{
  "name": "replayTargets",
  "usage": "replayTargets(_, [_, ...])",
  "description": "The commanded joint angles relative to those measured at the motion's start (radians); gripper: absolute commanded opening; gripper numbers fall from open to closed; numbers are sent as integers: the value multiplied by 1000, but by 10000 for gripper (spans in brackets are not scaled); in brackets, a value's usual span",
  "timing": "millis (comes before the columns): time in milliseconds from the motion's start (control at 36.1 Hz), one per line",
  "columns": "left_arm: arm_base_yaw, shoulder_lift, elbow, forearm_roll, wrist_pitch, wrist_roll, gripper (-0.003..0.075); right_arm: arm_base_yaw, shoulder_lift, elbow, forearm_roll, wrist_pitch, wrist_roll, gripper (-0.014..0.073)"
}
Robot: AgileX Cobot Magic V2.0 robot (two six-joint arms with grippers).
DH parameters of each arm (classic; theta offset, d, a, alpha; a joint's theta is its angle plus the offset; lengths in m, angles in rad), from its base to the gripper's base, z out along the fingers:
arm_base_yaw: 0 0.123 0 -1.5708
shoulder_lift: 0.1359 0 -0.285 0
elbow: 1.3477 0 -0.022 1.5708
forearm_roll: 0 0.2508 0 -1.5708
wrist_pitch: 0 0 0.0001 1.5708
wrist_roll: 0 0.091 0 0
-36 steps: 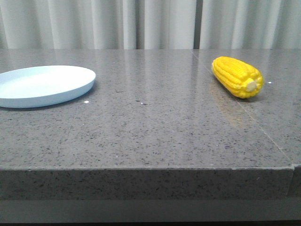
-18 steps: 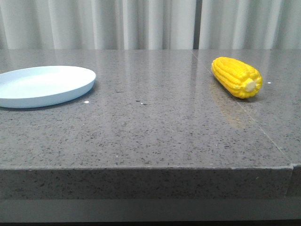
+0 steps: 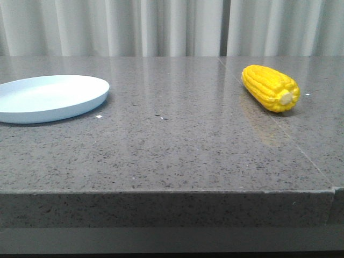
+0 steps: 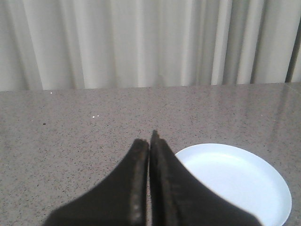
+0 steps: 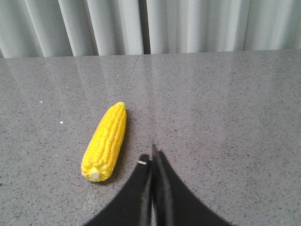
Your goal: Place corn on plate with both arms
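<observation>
- Corn (image 3: 270, 87) on the right side of the grey speckled tabletop (image 3: 177, 145), lying on its side, pale cut end turned toward the camera and slightly right, pointed tip toward the curtain (image 3: 161, 27).
- Faint yellow reflection on the glossy stone just in front of the cob.
- Plate (image 3: 48, 98) at the far left, flat on the tabletop, cut off by the picture's edge, nothing in it.
- Well apart, corn and plate, with bare stone between them.
- No arm in the front view.
- Left end effector (image 4: 149, 141) closed, the two black fingers pressed together along their length, nothing between them; raised over the tabletop, tips just beside the plate's rim (image 4: 235, 181) in the left wrist view.
- Right end effector (image 5: 151, 157) likewise closed, fingers meeting at a narrow seam, holding nothing; above bare stone near the corn (image 5: 106, 142), not touching it.
- Thin seam in the tabletop running past the cob toward the curtain.
</observation>
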Motion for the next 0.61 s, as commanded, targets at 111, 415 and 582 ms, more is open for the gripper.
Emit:
replayTargets(111, [4,11,-36,1,-81,-1,403,-5,12,-36,-1,-89,-11,392])
replayTargets(415, [4,11,-36,1,-81,-1,668,-5,12,-36,-1,-90,-11,647])
replayTargets(582, [4,11,-36,1,-81,-1,650,-5,12,-34,-1,-91,-11,647])
